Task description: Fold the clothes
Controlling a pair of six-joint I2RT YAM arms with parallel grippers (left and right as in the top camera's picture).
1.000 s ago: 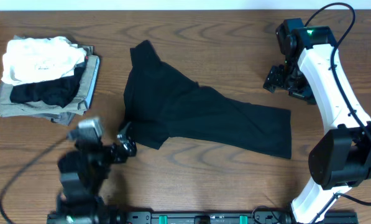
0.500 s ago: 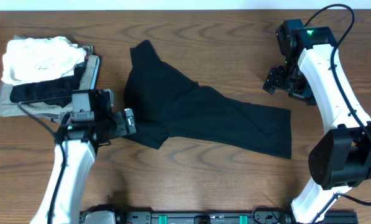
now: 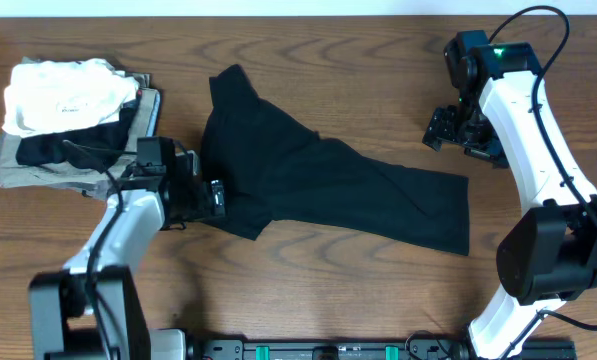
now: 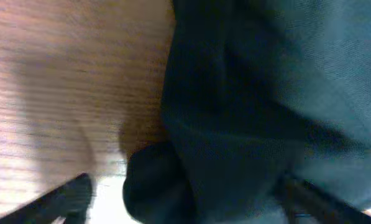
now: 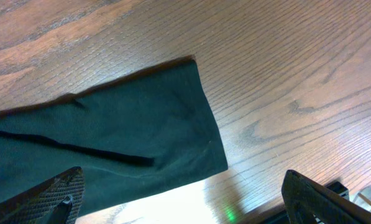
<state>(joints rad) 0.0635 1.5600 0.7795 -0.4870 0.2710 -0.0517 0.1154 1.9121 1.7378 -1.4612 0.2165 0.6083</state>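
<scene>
The black T-shirt (image 3: 318, 185) lies flat but crumpled in the middle of the bench (image 3: 308, 290), and it is not folded yet. The left end effector (image 3: 217, 197) has just come down from above and now sits at the shirt's left edge, by the sleeve. Its fingers are spread wide with a lump of black cloth between them, not pinching it yet. This looks like the start of a grab for the first fold. The right end effector (image 3: 440, 130) hangs near the back right corner, spread wide, holding nothing, apart from the shirt. A pile of folded clothes (image 3: 68, 120) sits by the back left corner.
</scene>
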